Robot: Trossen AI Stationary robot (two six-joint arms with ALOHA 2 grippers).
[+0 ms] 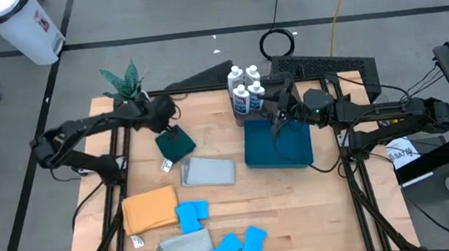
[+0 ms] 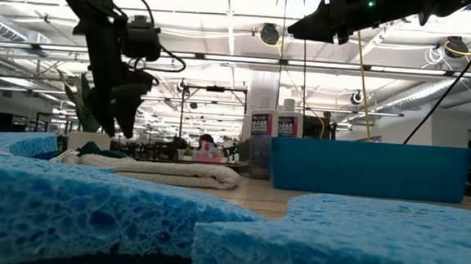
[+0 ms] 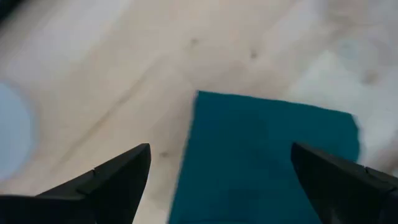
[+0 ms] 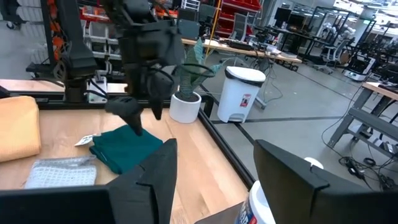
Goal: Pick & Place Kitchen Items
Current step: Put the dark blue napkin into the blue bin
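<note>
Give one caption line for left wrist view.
Open left gripper hovers above the dark green cloth on the table.

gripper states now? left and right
Left gripper: open, empty, above the dark green cloth.
Right gripper: part open, holding nothing visible, above the blue bin by the white bottles.

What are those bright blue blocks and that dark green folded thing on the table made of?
The blue sponges look like porous foam: the low view shows open, pitted cells on a matte surface. The dark green cloth seems to be soft woven fabric, matte and folded flat; its weave is too blurred to tell. The table looks like pale wood with visible grain.
</note>
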